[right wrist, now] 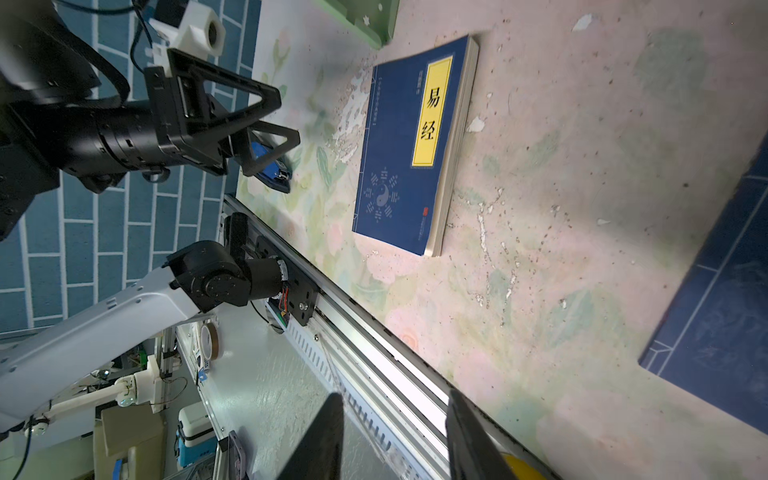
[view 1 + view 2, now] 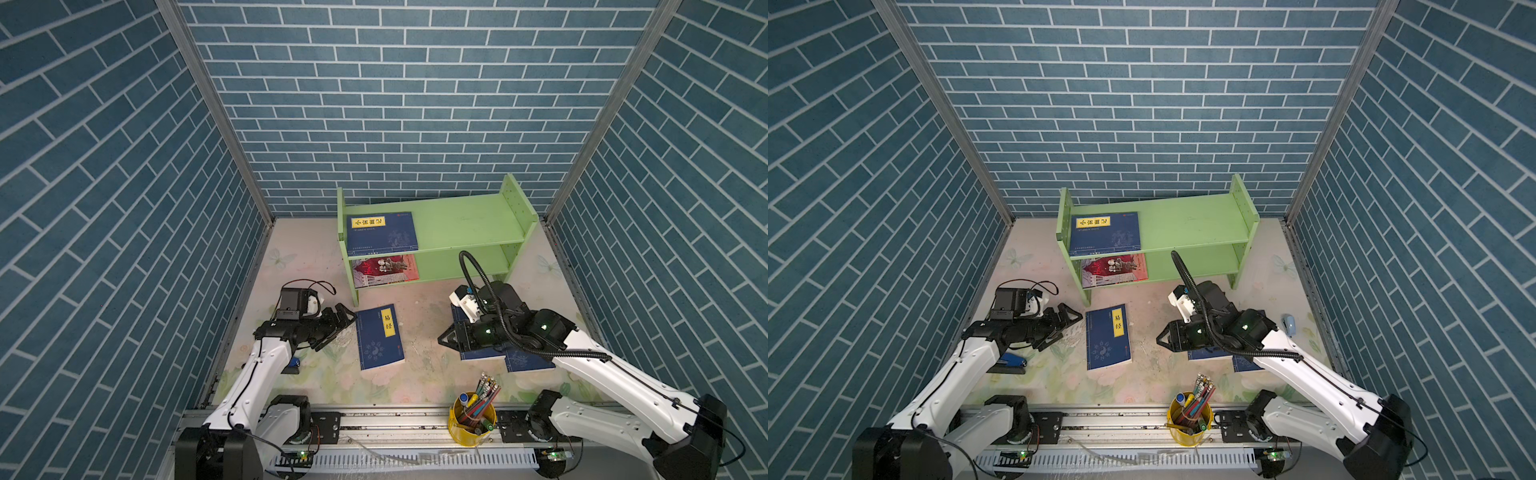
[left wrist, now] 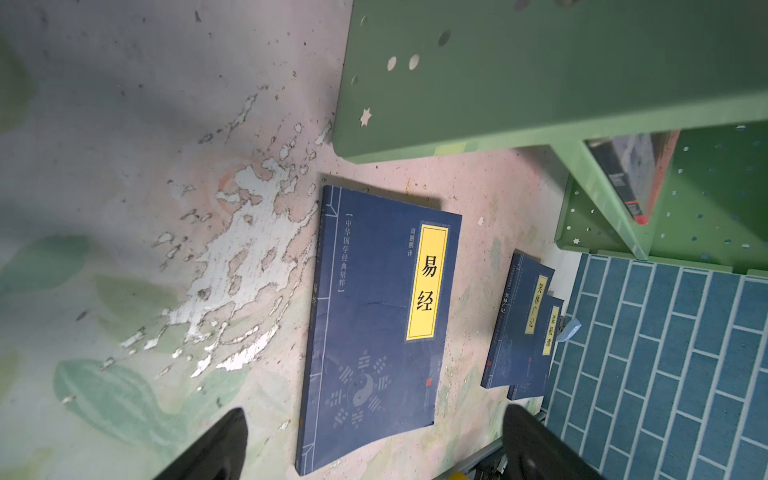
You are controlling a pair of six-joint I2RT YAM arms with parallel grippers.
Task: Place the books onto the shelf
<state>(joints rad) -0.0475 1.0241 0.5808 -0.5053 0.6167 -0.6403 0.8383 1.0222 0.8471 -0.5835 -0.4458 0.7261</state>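
Note the shelf (image 2: 457,216) at the far side. One navy book (image 2: 382,232) lies flat on the left end of its upper tier and the red book (image 2: 384,270) lies below it, leaving the right half free. A third book (image 2: 380,336) lies flat on the table (image 2: 424,332) between the arms. Two more books (image 2: 532,361) overlap under the right arm (image 2: 615,370). The left gripper (image 2: 345,326) stands wide open and empty just left of the third book, apparently set to take its edge. The right gripper (image 1: 392,415) is partly open and holds nothing.

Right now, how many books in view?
5. Navy book on shelf top tier, red book on lower tier, third book flat mid-table, fourth book overlapping fifth book under right arm.
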